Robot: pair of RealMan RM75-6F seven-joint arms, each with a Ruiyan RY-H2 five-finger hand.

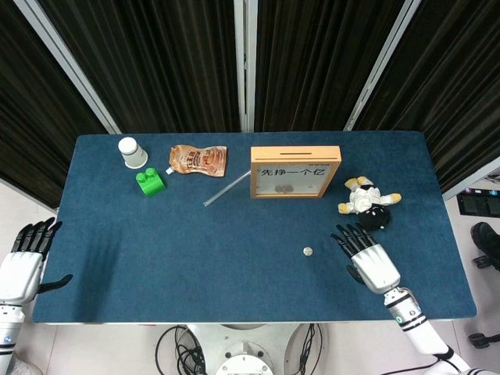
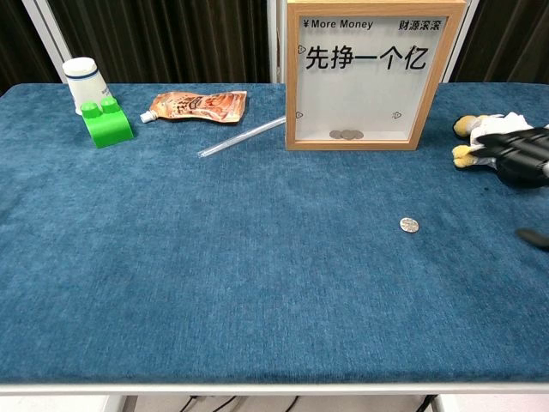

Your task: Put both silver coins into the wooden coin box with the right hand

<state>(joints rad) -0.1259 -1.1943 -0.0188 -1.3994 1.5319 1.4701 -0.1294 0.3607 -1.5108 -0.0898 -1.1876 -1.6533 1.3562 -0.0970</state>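
Note:
One silver coin (image 1: 308, 251) (image 2: 409, 225) lies flat on the blue cloth, right of centre. The wooden coin box (image 1: 295, 172) (image 2: 370, 74) stands upright at the back, and coins show behind its clear front (image 2: 346, 135). My right hand (image 1: 367, 256) hovers just right of the loose coin, fingers spread and holding nothing. Only its dark fingertips (image 2: 515, 146) reach into the chest view at the right edge. My left hand (image 1: 22, 262) hangs off the table's front left corner, fingers apart and empty.
A small plush toy (image 1: 364, 200) (image 2: 482, 137) lies right of the box. A clear straw (image 1: 226, 190), an orange snack pouch (image 1: 198, 159), a green block (image 1: 150, 182) and a white paper cup (image 1: 132, 152) sit at the back left.

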